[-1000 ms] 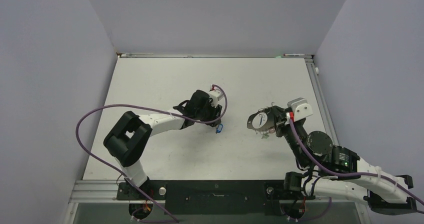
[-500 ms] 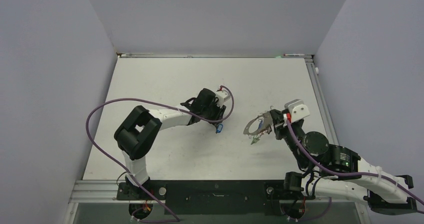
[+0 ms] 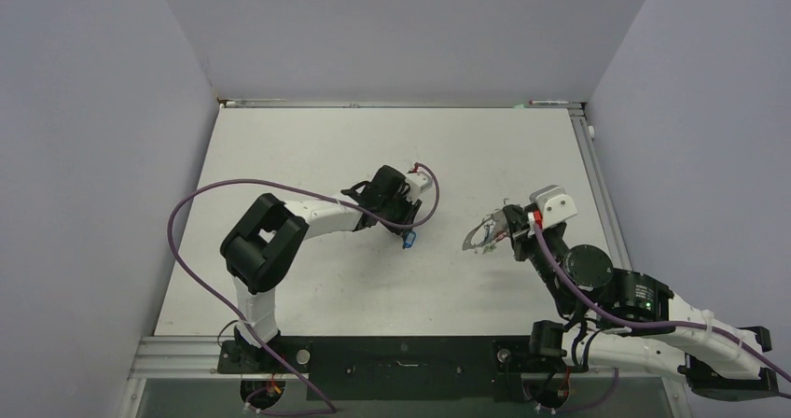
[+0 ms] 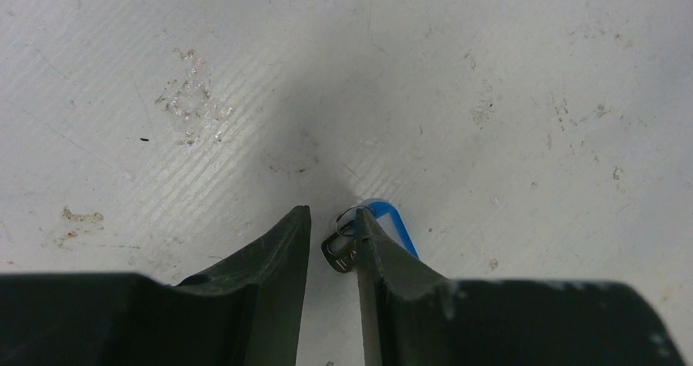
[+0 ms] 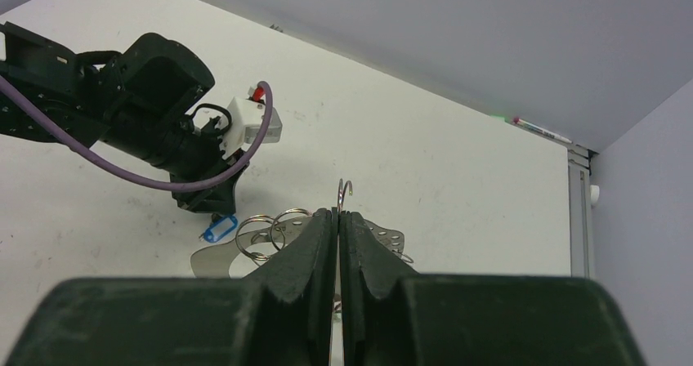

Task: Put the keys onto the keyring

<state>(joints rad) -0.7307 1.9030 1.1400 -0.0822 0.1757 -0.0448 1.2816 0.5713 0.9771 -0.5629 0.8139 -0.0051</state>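
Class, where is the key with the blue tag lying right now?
In the top view the blue-tagged key lies on the table near its middle, left of the keyring; the left wrist view shows it at the tips of the left fingers.

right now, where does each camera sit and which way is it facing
top external: above and behind the robot, looking down on the table; left arm and right arm show.
left wrist: looks down past the left gripper at the blue-tagged key; its two fingers show.
right wrist: looks across the table to the far wall; right gripper shows, shut on the keyring.
shared: top external and right wrist both show the left arm and that key.
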